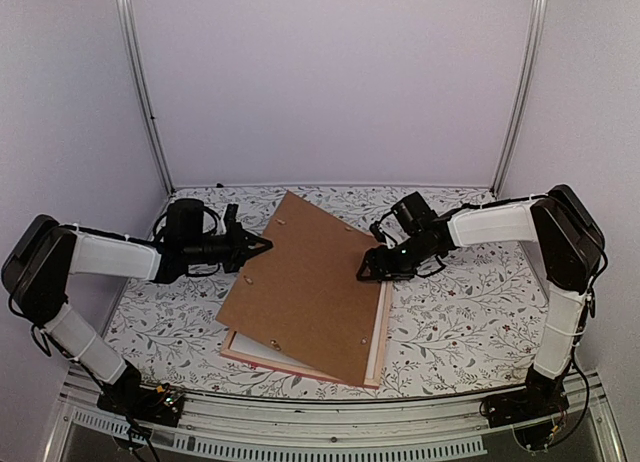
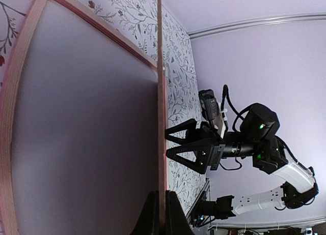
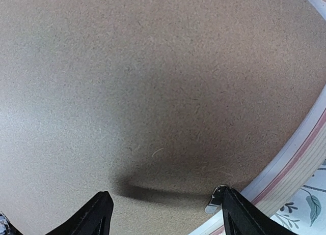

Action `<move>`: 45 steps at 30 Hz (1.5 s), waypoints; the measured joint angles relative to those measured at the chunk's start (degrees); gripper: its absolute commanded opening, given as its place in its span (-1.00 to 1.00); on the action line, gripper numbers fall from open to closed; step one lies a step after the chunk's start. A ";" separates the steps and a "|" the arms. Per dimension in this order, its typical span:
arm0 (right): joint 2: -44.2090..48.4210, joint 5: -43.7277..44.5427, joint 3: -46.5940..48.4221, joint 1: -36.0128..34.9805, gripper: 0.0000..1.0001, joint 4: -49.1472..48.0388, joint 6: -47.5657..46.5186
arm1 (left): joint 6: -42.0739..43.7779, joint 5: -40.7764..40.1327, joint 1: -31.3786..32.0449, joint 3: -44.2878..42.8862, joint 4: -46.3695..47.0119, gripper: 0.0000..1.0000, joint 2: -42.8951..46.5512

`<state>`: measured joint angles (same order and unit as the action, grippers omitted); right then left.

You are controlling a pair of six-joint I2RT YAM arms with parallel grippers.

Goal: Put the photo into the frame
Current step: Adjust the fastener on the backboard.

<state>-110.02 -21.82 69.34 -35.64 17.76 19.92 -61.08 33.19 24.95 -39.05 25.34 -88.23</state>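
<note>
The pink frame (image 1: 379,344) lies flat on the table, showing a pale surface inside its rim (image 2: 15,92). Above it a brown hardboard backing (image 1: 300,292) is tilted, its left edge raised. My left gripper (image 1: 260,248) is shut on that raised edge, and in the left wrist view the gripper (image 2: 162,214) pinches the thin board (image 2: 162,118) seen edge-on. My right gripper (image 1: 368,270) hovers open over the backing's right edge. In its own view the right gripper (image 3: 165,214) stands just above the backing (image 3: 153,92), near a small metal clip (image 3: 216,200) and the frame's rim (image 3: 300,153). The photo is hidden.
The floral tablecloth (image 1: 450,322) covers the table around the frame. White walls with metal uprights (image 1: 140,92) close in the back and sides. The table's front rail (image 1: 330,427) runs along the near edge between the two arm bases.
</note>
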 measured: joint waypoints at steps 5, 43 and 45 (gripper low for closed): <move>0.00 0.31 0.00 0.02 0.54 0.15 0.33 | -0.17 0.22 0.00 0.28 2.32 -1.00 -1.27; 0.00 1.16 1.75 0.02 0.54 1.42 0.66 | -5.60 0.39 -0.48 3.21 14.08 -1.00 -4.57; 0.00 1.20 1.75 0.02 0.54 1.42 0.66 | -5.62 0.39 -0.48 3.21 14.27 -1.00 -4.61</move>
<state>-110.02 -20.62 71.09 -35.62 19.18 20.58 -66.70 33.58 24.47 -35.83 39.62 -92.84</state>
